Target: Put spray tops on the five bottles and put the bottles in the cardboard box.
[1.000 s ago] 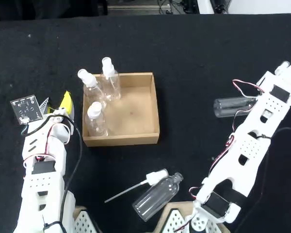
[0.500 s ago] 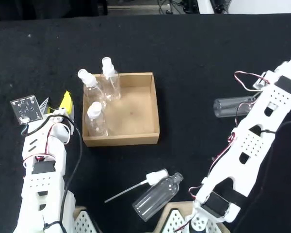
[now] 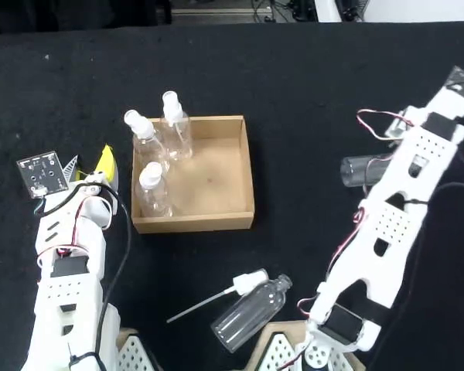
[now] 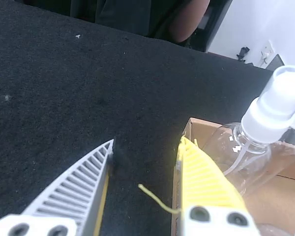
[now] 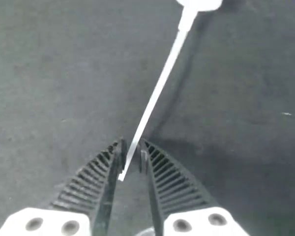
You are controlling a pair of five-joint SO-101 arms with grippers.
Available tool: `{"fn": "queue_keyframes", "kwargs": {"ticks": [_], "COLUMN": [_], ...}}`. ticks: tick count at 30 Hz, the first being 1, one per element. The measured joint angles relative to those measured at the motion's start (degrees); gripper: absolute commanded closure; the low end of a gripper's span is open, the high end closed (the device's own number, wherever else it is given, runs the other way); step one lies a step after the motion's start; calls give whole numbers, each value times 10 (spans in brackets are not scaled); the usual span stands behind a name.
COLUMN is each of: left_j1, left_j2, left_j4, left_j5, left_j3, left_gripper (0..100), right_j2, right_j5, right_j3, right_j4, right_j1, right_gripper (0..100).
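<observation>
While the left arm sits in the lower left of the overhead frame, I see the left jaws standing apart over the black desk, just beside the left wall of the cardboard box. That box lies a little left of the frame's centre. Three bottles with spray tops on stand in its left part: one at the upper left corner, one just beside it along the top wall, and one lower down. My left wrist camera shows one of them rising just past the yellow jaw.

A fourth bottle, with no top on, lies on its side at the lower centre. A loose spray top lies just beside its neck, with its thin tube pointing to the lower left. A fifth bottle lies on its side at the right, partly hidden by the right arm, which runs from the lower edge to the upper right corner.

On my right wrist camera the right jaws are nearly together, clamped on the white tube of another spray top.
</observation>
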Motion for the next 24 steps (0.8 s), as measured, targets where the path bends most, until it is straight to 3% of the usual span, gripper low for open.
{"fn": "queue_keyframes", "kwargs": {"ticks": [7,12,15,21,24], "left_j1": [0,0,0,0,0], "left_j2": [0,0,0,0,0], "left_j4": [0,0,0,0,0], "left_j5": [0,0,0,0,0], "left_j3": [0,0,0,0,0], "left_gripper": [809,809,809,809,809], "right_j2": [-43,-90,-92,-39,-4], "right_j5": [0,0,0,0,0], "right_j3": [0,0,0,5,23], "right_j4": [21,-8,-79,-300,-375], "right_j1": [-9,-9,-9,11,25], "right_gripper": [983,843,817,921,896]}}
